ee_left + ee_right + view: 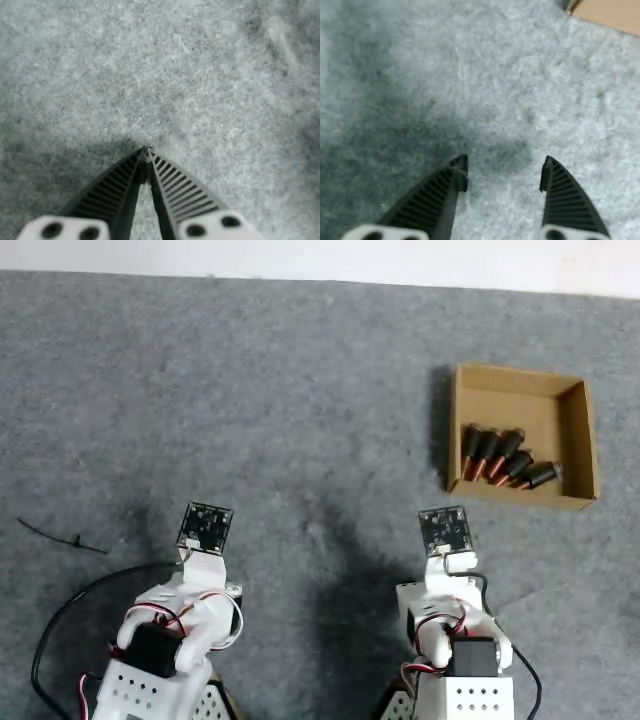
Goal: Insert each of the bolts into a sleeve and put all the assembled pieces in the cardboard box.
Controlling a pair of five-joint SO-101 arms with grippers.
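Five assembled pieces (505, 458), as near as I can count where they overlap, lie side by side in the box (520, 400): dark sleeves with copper-coloured bolt ends showing.

High view. The box sits on the grey mat (300, 390) toward its far right. Both arms stand at the near edge, well apart from the box. The left arm (190, 615) is on the side away from the box, and the right arm (452, 630) is roughly in line with it. A thin black tie (65, 538) lies on the mat beside the left arm, on its outer side.

Left wrist view. I see the left gripper (146, 154) with its ribbed fingers (172, 182) pressed together at the tips, nothing between them, above bare mat.

Right wrist view. I see the right gripper (504, 167) spread wide, with mat visible across the gap between its fingers (562, 187) and nothing held. One brown corner of the box (610, 12) shows on the mat beyond the fingertips, well apart from them.
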